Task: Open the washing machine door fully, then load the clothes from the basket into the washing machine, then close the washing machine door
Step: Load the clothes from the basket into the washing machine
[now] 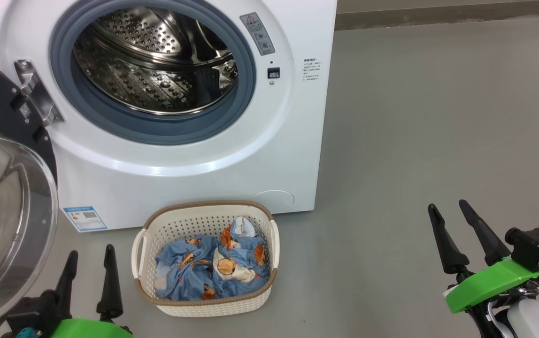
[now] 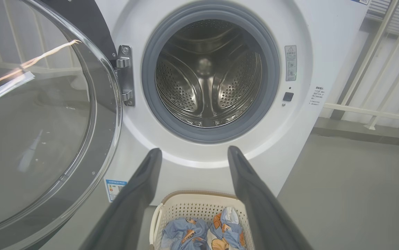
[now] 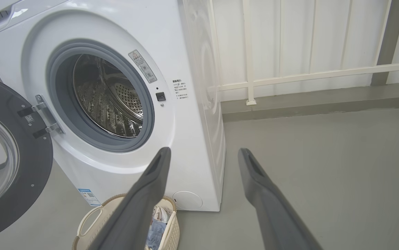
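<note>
Clothes [image 1: 213, 267] in basket [image 1: 206, 205], washing machine door [image 1: 6, 202] swung out, both pincers released

The washing machine [image 1: 297, 117] is a big white box that stands on the grey floor [image 1: 438, 117], and its round opening is uncovered. The washing machine door hangs on a metal hinge [image 1: 37, 91] at the left side of the opening and is swung far out toward the robot's left. In the head view its black rim and bulging clear glass reach the left edge. Inside the opening a grey-blue rubber ring [image 1: 157, 131] goes around the steel drum [image 1: 157, 61], whose shiny wall has many small holes. A small blue label sticker [image 1: 85, 218] sits at the lower left corner of the machine's front.

The basket stands on the floor just in front of the machine, below the opening; whether it touches the front panel I cannot tell. The clothes lie inside it as a crumpled pile, light blue with orange, brown and white figures. They cover the bottom, and one fold rises toward the back wall of the basket.

The left pincer [image 1: 91, 250] is at the lower left of the head view, between the door glass and the basket. Its two dark fingers point up toward the machine. They are spread apart and grasp nothing, near the basket's left handle but not touching it. The right pincer [image 1: 447, 205] is at the lower right, well apart from the basket, over bare floor. Its fingers are also spread, with nothing between them. In the right wrist view a white railing [image 3: 290, 74] runs behind the machine's right side.
</note>
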Available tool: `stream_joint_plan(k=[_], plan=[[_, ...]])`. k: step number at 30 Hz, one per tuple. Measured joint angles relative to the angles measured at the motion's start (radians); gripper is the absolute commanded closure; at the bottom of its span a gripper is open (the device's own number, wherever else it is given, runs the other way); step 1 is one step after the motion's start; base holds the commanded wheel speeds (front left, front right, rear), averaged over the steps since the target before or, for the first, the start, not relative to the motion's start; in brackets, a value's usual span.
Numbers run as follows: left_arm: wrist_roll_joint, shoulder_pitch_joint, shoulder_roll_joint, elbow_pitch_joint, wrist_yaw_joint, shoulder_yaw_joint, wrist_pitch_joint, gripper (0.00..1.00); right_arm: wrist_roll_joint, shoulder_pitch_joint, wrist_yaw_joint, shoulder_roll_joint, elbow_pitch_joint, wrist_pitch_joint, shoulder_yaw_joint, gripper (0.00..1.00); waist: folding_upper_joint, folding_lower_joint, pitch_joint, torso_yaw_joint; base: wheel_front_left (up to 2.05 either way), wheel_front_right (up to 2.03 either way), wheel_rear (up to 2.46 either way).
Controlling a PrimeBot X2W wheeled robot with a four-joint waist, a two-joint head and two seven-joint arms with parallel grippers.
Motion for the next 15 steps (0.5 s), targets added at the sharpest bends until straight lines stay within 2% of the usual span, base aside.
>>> stream_joint_plan(k=[15], plan=[[0.003,0.000,-0.006,0.000,0.000,0.004,0.000,0.00,0.000,0.000,0.000,0.000,0.000,0.000,-0.001,0.00,0.0000,0.0000,0.004,0.002,0.00,0.00,0.00]])
